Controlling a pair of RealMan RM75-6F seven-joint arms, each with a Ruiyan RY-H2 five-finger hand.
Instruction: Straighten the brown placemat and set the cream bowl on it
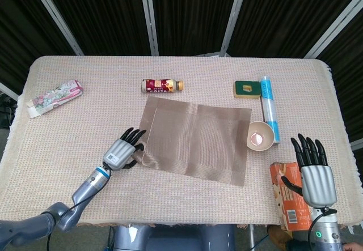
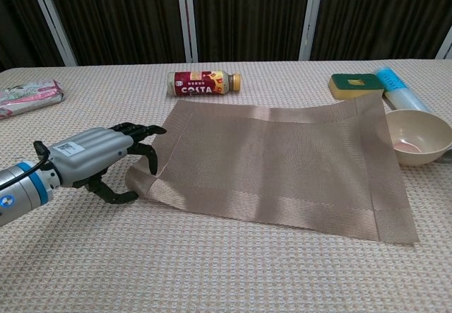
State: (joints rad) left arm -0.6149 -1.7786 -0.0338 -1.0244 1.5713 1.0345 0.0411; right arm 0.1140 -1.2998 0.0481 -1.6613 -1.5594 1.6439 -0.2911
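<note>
Two hands out, one on the mat

Left hand [image 2: 99, 154] pinches the brown placemat [image 1: 195, 140] corner at lower left; right hand [image 1: 315, 174] hangs spread, holding nothing, lower right. Cream bowl [image 1: 261, 136] touches the mat's right edge.

"COSTA" on the red bottle [image 2: 203, 83] lying on its side.

Dark pleated curtains [image 1: 187, 13] with pale poles behind a cloth-covered table [image 1: 68, 132]
</note>
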